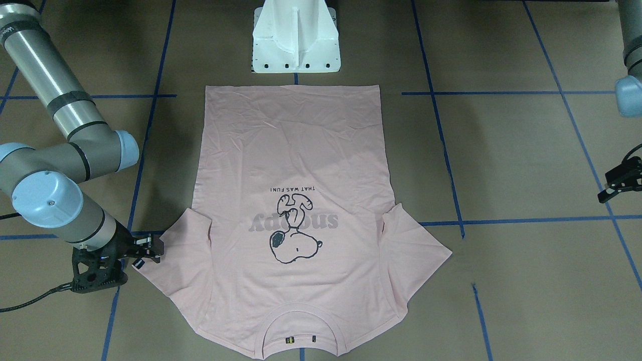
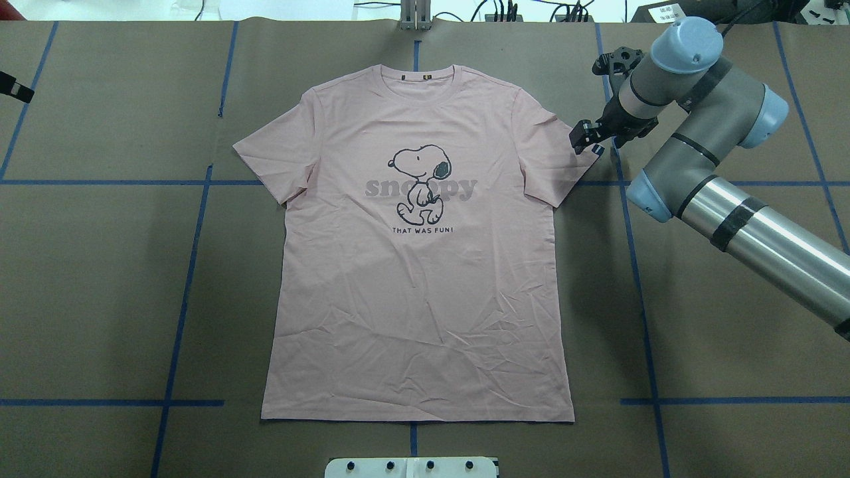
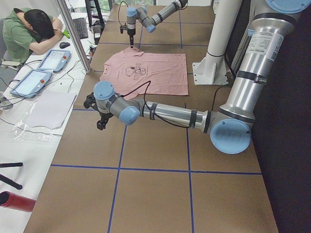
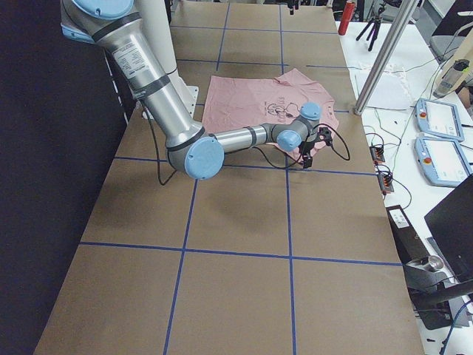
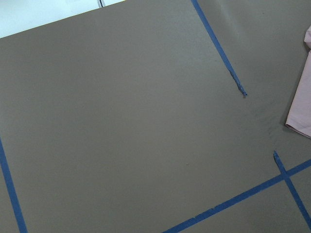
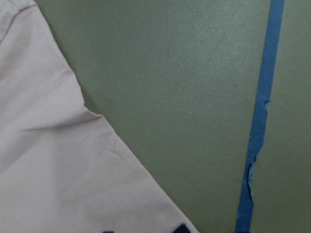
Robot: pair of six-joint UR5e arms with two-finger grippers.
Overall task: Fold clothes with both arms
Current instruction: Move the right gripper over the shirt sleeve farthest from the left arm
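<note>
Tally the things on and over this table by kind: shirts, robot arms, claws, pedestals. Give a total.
pink T-shirt: 1
robot arms: 2 (left arm, right arm)
claws: 2 (left claw, right claw)
white pedestal: 1
Total: 6
</note>
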